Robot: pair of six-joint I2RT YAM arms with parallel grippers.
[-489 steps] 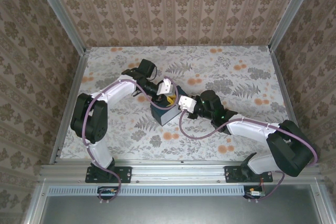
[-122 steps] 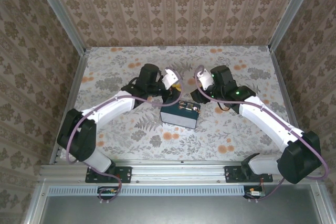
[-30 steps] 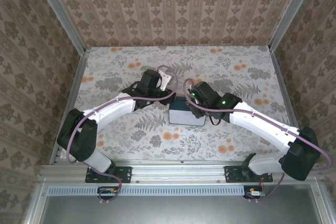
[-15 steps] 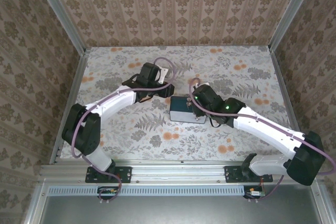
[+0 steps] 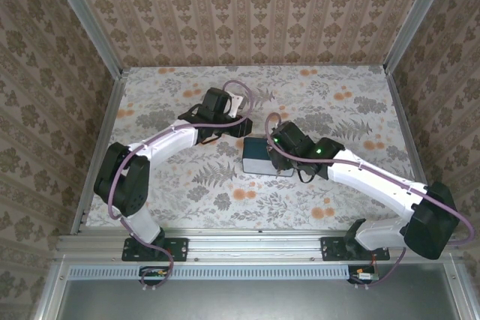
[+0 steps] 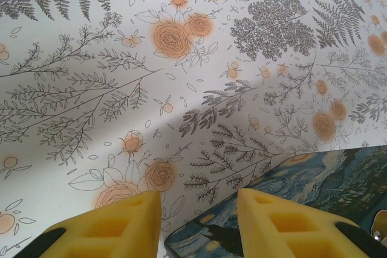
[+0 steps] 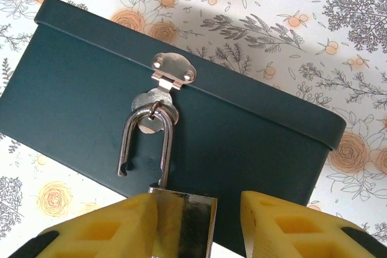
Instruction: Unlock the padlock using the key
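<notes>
Right claw (image 7: 199, 209): spread around the padlock (image 7: 181, 219) body, one finger (image 7: 115, 222) touching it, the other apart (not gripping, I judge).
Padlock: hooked through the hasp (image 7: 172, 70) on the box (image 7: 78, 101) front; one shackle (image 7: 128, 143) leg is free, so it looks unlocked.
Left claw (image 6: 198, 203): spread, empty, above the worktop (image 6: 91, 89) beside the box, likely keeping clear.

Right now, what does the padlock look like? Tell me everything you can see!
The padlock is shiny silver metal. Its curved shackle is popped open: one leg hangs free, the other goes into the body. It hooks through the ring under the latch of the dark teal box and lies against the box's side. Its body sits between the yellow fingers of the right gripper, close beside one.
</notes>
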